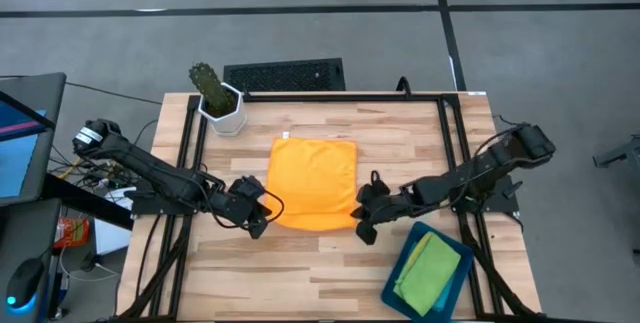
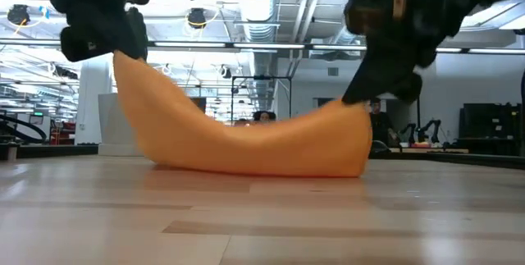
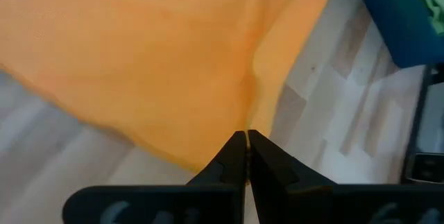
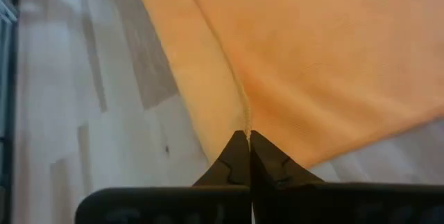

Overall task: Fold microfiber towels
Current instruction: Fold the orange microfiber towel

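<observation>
We see a wooden counter [image 1: 330, 263] with a black frame along its edges. At its eleven o'clock corner stands a cactus in a white pot [image 1: 218, 99]; at twelve o'clock, just beyond the edge, lies a black keyboard [image 1: 284, 74]. A teal tray [image 1: 458, 275] sits at five o'clock.

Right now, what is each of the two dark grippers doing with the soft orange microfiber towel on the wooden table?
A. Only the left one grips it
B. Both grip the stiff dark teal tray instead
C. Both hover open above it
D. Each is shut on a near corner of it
D: the left gripper and the right gripper each show fingers closed on an edge of the orange microfiber towel, and the low view shows both corners lifted off the wooden table.
</observation>
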Available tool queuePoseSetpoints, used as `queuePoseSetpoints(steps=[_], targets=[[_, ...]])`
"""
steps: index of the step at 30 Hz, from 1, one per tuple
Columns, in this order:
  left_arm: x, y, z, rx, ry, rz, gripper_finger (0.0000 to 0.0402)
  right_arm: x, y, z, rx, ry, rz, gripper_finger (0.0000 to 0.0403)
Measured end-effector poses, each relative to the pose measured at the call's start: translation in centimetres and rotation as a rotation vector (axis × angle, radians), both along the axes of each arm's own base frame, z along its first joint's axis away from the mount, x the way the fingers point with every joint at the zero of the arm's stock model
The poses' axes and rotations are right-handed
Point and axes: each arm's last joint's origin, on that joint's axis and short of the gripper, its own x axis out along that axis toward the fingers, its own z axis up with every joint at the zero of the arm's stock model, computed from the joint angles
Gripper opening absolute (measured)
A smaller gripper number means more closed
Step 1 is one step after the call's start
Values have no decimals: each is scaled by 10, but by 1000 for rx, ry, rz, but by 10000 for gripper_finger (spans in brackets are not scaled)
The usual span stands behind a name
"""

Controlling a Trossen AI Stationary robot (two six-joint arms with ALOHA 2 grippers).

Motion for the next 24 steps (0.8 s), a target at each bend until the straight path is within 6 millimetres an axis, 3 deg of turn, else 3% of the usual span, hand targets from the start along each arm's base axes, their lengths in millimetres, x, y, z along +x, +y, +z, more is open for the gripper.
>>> queuePoseSetpoints(steps=[5, 8, 12, 24], targets=[[-7, -5, -1, -50, 43, 15, 0, -16, 2, 22, 18, -39, -64, 9], [-13, -1, -5, 41, 91, 41, 0, -23, -8, 29, -24, -30, -134, 9], [-12, 18, -7, 233, 116, 114, 0, -20, -35, 29, -84, 10, -216, 9], [4, 96, -9, 451, 193, 182, 0, -5, -128, 14, -193, 98, -308, 9]])
